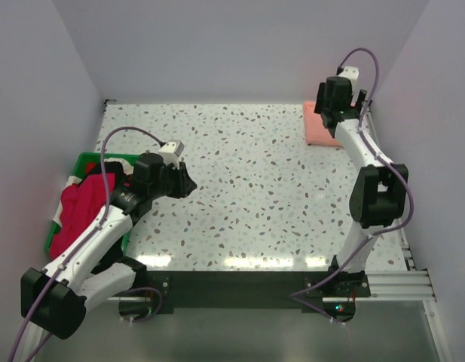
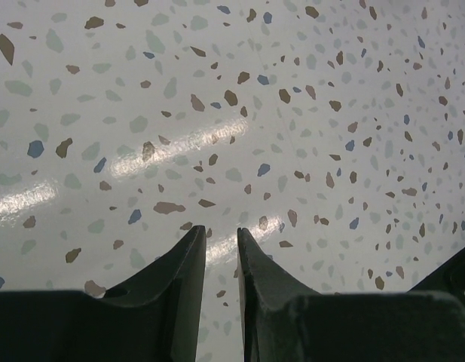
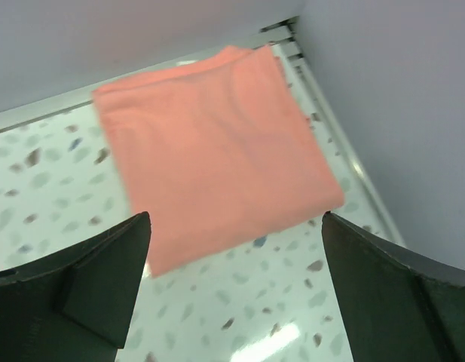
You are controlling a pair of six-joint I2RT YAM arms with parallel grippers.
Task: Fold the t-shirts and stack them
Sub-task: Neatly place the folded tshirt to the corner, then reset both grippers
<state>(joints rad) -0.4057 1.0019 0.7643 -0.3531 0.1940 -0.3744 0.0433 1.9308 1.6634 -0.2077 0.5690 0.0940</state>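
A salmon-pink t-shirt [image 1: 320, 127] lies folded flat in the table's far right corner; the right wrist view shows it as a neat rectangle [image 3: 217, 151]. High above it hovers my right gripper [image 3: 236, 219] [image 1: 328, 113], jaws wide open, holding nothing. A crimson red t-shirt [image 1: 76, 213] lies crumpled in the green bin [image 1: 86, 159] at the left, with dark cloth [image 1: 119, 175] beside it. My left gripper [image 1: 188, 183] [image 2: 221, 230] hangs over bare table right of the bin. Its fingers stand slightly apart with nothing between them.
The speckled table [image 1: 247, 181] is walled by white panels at the back and both sides. A metal rail [image 1: 413, 264] runs along the right edge. The bin sits against the left wall.
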